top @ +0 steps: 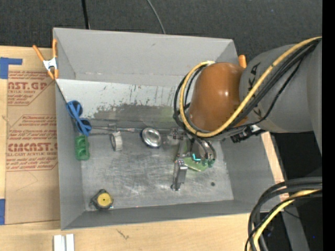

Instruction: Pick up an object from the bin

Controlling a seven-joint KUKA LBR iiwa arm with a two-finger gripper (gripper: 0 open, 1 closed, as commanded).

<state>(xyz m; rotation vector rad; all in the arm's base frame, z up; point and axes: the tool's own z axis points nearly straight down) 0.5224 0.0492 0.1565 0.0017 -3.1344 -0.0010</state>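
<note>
My gripper [179, 175] hangs under the orange wrist cover, low over the bin floor right of centre. A small green and white thing [201, 164] lies right against its right side; whether it is gripped is hidden by the wrist. A round shiny metal lid [151, 137] lies just left of the gripper, apart from it. Farther left stands a small pale cylinder piece [116, 140].
A blue looped handle [77, 117] and a green plastic piece [82, 147] lie along the left wall. A yellow and black tape measure [102, 199] sits in the front left corner. The arm and its cables cover the bin's right side.
</note>
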